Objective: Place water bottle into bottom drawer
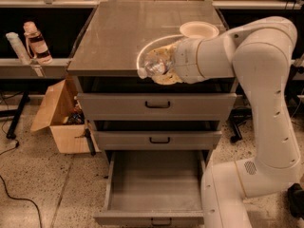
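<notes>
**Bottle in grasp at the front edge, open drawer straight below**

Camera view, the only 1:
- The gripper (165, 70) is hanging over the front edge of the cabinet top (114, 37), a little right of the middle. It is reaching in from the right on the white arm (266, 80).
- It is clenching the water bottle (152, 68). The bottle is sticking out leftward from the gripper, with its long axis roughly level and parallel to the front edge. Its white cap is pointing left, just past the lip.
- The bottle is overlapping a white ring marked on the top. I cannot tell whether they are touching.
- A white dish (199, 30) is sitting behind, toward the back right corner.
- The bottom drawer (154, 186) is standing pulled out, showing a plain grey floor. It lies directly below the bottle, well apart from it, with 2 shut drawers between.
- Judgement: the coming move is calling for the bottle to clear the front edge toward the camera, then descend. The base (223, 198) is crowding the drawer's right front corner, so the left part looks freer.

Writing:
- No lettering on the water bottle's pale band is readable.
- A pink-capped bottle (37, 42) on the left bench is showing a reddish label, also illegible.
</notes>
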